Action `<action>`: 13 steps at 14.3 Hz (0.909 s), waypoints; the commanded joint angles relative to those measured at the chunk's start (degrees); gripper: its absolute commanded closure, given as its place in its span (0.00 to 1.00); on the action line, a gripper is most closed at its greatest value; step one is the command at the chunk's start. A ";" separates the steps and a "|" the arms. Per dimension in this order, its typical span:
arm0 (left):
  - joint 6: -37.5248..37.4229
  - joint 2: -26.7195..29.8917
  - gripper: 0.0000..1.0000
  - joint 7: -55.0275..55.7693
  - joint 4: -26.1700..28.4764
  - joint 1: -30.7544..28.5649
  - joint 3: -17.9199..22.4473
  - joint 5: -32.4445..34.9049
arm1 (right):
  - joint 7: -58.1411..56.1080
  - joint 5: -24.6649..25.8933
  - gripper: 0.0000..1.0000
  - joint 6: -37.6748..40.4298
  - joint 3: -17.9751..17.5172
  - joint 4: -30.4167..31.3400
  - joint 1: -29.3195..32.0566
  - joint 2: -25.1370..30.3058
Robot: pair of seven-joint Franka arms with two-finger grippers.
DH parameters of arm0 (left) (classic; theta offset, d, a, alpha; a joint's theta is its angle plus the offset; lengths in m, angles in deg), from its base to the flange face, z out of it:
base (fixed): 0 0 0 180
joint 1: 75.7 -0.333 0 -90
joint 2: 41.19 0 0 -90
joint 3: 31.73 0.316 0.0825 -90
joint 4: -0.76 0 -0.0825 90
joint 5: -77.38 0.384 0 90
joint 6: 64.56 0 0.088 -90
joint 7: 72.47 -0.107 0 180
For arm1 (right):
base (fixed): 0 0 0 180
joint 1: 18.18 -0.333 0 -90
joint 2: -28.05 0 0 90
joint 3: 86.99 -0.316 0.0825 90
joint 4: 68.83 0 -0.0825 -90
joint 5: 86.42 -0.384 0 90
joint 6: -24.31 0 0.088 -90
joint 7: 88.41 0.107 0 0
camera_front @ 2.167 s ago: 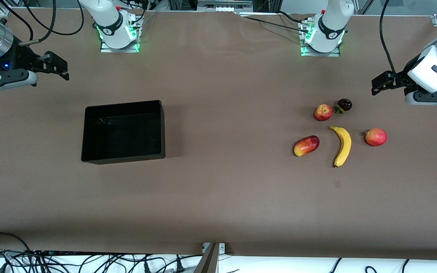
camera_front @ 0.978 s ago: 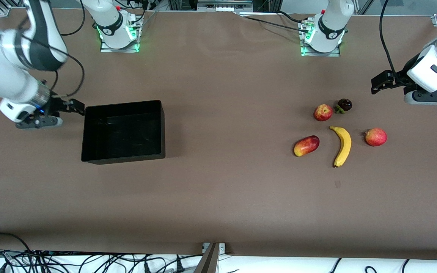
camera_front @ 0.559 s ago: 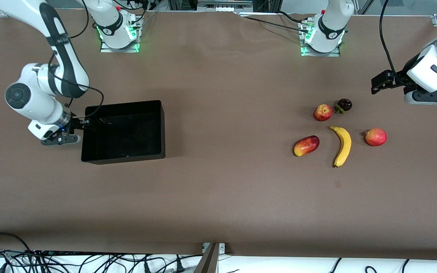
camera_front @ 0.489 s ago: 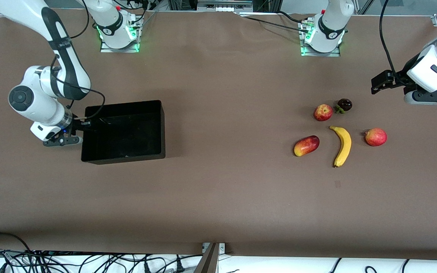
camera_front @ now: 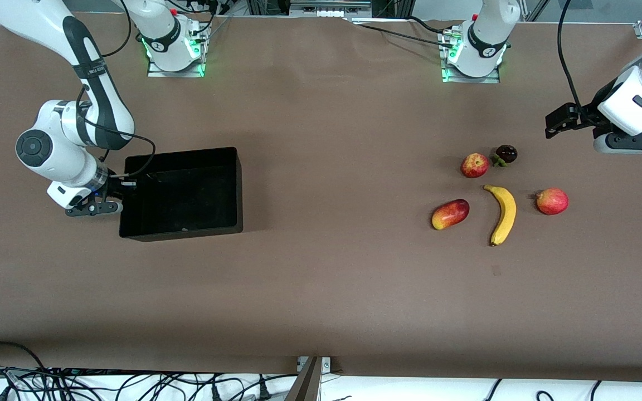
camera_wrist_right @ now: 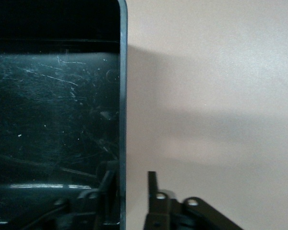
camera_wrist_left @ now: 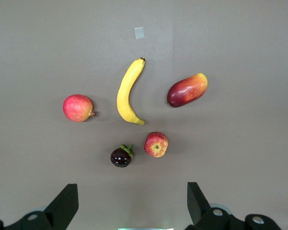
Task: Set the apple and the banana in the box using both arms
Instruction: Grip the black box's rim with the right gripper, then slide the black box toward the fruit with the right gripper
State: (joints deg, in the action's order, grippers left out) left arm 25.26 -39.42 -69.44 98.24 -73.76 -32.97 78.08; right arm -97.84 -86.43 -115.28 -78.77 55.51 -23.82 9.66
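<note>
The black box (camera_front: 181, 229) stands toward the right arm's end of the table. My right gripper (camera_front: 121, 186) is low at the box's end wall (camera_wrist_right: 122, 96). It is partly open and closing, with one finger inside the box and the other finger (camera_wrist_right: 152, 184) outside, a gap from the wall. The apple (camera_front: 475, 165) and the banana (camera_front: 504, 207) lie toward the left arm's end. My left gripper (camera_front: 556, 122) is open and empty, up over the table near that end. In the left wrist view (camera_wrist_left: 132, 196) the apple (camera_wrist_left: 156, 144) and the banana (camera_wrist_left: 127, 91) lie below it.
A pink-red round fruit (camera_front: 552, 201) lies beside the banana toward the left arm's end. A red-yellow mango (camera_front: 450, 214) lies on the banana's box side. A dark purple fruit (camera_front: 505, 153) lies beside the apple. A small pale mark (camera_front: 496, 270) lies nearer the front camera.
My right arm has swung from up at the table's end down to the box's end wall, and its fingers now straddle that wall. The left arm and the fruits have hardly moved.
</note>
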 commanded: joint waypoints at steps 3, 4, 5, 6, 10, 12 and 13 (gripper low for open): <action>-1.41 -0.62 0.00 0.23 -1.68 0.09 -0.07 0.18 | -0.68 -2.97 1.00 5.90 -1.01 -3.31 0.10 1.17; -1.41 -0.71 0.00 0.23 -1.68 0.09 -0.07 0.18 | -0.59 -4.11 1.00 8.00 -1.71 -5.32 -0.16 1.17; -1.41 -0.71 0.00 0.23 -1.68 0.09 -0.07 0.27 | -0.24 -5.52 1.00 10.37 -2.85 -7.78 -0.60 0.91; -1.41 -0.63 0.00 0.31 -1.68 0.09 -0.07 0.27 | 1.15 -6.40 1.00 12.57 -4.17 -10.07 -1.47 0.73; -1.50 -0.62 0.00 0.40 -1.59 0.18 -0.07 0.10 | 14.23 -7.98 1.00 18.82 -6.81 -20.35 -8.84 -3.56; -3.16 -0.62 0.00 0.31 -1.68 0.18 -0.07 0.18 | 19.34 -11.31 1.00 19.62 -7.17 -25.01 -14.02 -6.55; -3.69 -0.62 0.00 0.14 -1.68 0.18 -0.07 0.18 | 21.97 -12.81 1.00 19.63 -7.17 -27.03 -16.92 -8.31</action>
State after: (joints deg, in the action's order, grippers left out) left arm 23.98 -39.42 -69.44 98.23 -73.76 -32.98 78.08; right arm -80.38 -95.96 -97.75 -86.18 35.30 -36.14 6.16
